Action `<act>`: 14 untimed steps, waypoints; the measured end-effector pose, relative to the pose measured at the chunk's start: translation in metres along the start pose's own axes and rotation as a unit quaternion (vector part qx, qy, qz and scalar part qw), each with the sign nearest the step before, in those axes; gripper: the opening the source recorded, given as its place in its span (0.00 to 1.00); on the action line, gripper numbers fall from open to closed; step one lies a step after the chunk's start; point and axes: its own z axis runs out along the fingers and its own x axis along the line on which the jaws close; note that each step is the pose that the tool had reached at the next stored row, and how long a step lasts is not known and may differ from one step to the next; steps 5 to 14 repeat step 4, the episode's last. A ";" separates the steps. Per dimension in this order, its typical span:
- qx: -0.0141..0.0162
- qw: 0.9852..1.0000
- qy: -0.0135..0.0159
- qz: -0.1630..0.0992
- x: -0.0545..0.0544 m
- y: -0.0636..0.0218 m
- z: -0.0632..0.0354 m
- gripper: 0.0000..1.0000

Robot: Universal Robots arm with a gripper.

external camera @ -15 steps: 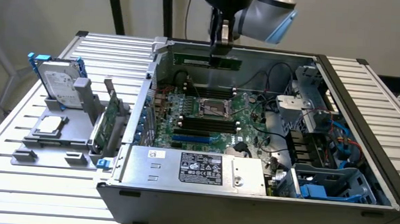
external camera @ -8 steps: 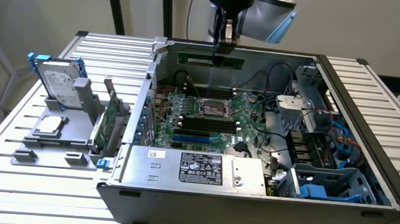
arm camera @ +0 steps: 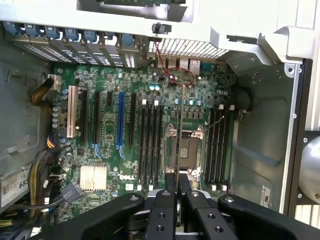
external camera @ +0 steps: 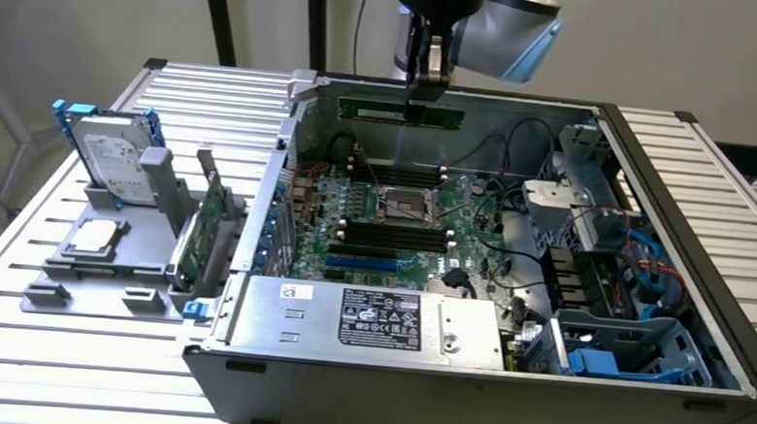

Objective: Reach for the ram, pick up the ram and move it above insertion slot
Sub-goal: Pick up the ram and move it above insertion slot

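Note:
My gripper (external camera: 426,96) hangs over the far side of the open computer case (external camera: 691,190), shut on the ram (external camera: 381,110). The ram is a thin green stick held level, lengthwise along the back wall, well above the motherboard (external camera: 392,213). In the wrist view the black fingers (arm camera: 165,200) are closed together, and a thin edge-on strip of the ram (arm camera: 181,150) runs out from between them. Below lie the black memory slots (arm camera: 150,145), with a second bank (arm camera: 217,145) on the other side of the processor socket (arm camera: 187,150).
On the exterior view's left, a grey holder (external camera: 90,275) on the slatted table carries a silver hard drive (external camera: 109,154) and a larger green expansion card (external camera: 209,232). Inside the case are a power supply (external camera: 360,318), drive cages (external camera: 631,352) and loose cables (external camera: 538,143).

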 end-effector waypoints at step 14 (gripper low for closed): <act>0.000 1.000 0.000 0.000 0.000 0.0000 0.0000 0.14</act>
